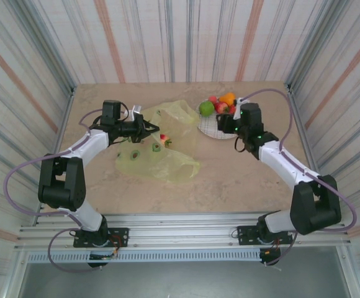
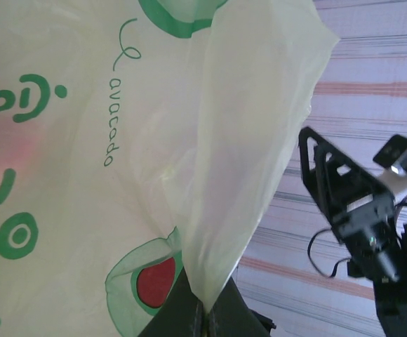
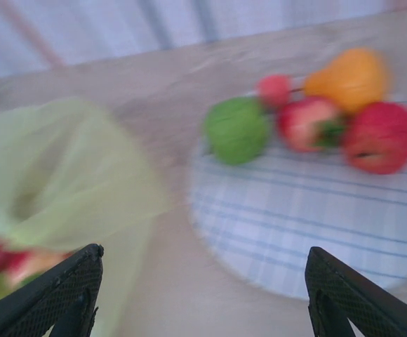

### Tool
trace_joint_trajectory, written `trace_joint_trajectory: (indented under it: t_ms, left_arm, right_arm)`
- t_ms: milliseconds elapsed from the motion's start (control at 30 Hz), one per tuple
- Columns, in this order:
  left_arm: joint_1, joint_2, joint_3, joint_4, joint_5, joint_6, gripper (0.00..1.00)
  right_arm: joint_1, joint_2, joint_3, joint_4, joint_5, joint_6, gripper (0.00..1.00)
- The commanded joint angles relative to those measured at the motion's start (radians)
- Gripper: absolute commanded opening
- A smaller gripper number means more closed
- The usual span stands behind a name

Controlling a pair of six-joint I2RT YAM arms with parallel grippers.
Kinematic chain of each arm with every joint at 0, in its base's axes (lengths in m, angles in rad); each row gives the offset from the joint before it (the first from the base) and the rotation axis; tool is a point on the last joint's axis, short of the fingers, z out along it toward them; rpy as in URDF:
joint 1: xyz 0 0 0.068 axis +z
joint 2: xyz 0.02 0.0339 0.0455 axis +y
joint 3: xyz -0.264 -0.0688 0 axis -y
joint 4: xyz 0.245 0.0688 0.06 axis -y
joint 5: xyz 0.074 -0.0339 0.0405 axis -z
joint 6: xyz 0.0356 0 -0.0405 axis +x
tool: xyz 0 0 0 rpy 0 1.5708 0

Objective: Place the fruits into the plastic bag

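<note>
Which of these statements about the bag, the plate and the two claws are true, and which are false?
1. The left claw pinches a fold of the plastic bag. True.
2. The right claw holds the green apple. False: this claw is open and empty, and the green apple lies on the plate.
3. The plate has nothing on it. False: several fruits lie together along one edge of it.
4. The plastic bag bears the printed word "avocado". True.
</note>
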Motion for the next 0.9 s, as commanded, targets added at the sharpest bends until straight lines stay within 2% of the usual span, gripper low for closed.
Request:
trace_joint_trajectory:
  t_ms: [0,167,400,600,867]
  left_arm:
    - [-0.007,-0.003,-0.004,0.002,0.022,-0.004,0.00]
    - [-0.007,-0.003,-0.003,0.001,0.022,-0.004,0.00]
    - [-0.007,-0.003,-0.004,-0.001,0.023,-0.001,0.00]
    - [-0.007,-0.003,-0.003,0.000,0.023,-0.001,0.00]
    - [-0.007,-0.001,-0.004,0.000,0.025,-0.001,0.00]
  right_arm:
    - [-0.070,0.078,0.057,-0.103,0.125,0.018,0.77]
    - [-0.150,0.265,0.220,-0.186,0.126,0.050,0.80]
    - [-0.159,0.515,0.456,-0.272,0.107,0.065,0.81]
    - [-0.164,0.649,0.593,-0.317,0.097,0.088,0.79]
    - [-0.171,0.754,0.709,-0.359,0.062,0.094,0.76]
